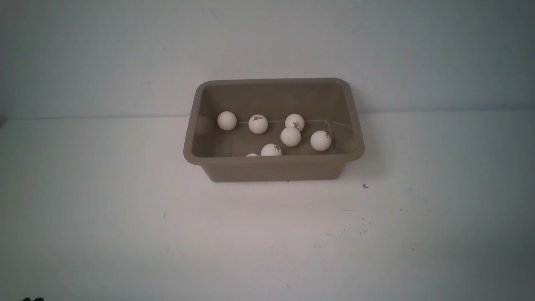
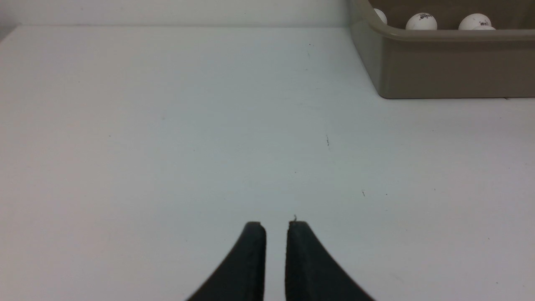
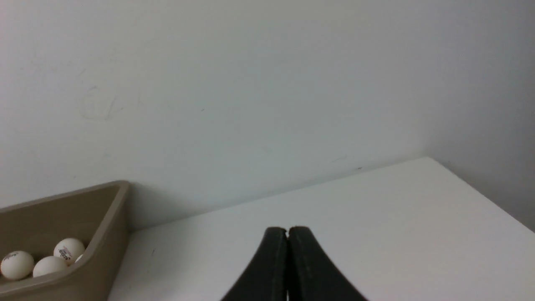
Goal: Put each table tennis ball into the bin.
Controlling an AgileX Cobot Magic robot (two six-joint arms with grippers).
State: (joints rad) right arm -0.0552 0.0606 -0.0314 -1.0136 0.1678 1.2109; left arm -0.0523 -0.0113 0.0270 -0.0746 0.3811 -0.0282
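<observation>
The taupe bin [image 1: 273, 169] stands at the middle back of the white table. Several white table tennis balls lie inside it, for example one [image 1: 227, 121] at its left and one [image 1: 320, 141] at its right; some carry a dark logo. No ball shows on the table. My left gripper [image 2: 276, 225] is empty, its fingers a narrow gap apart, low over the table short of the bin [image 2: 451, 67]. My right gripper [image 3: 287, 229] is shut and empty, held high, short of the bin and to its right. Neither gripper shows clearly in the front view.
The white table [image 1: 125, 217] reaches back to a pale wall. Its right edge and corner show in the right wrist view [image 3: 472, 188]. A small dark speck [image 1: 365, 186] lies in front of the bin's right corner.
</observation>
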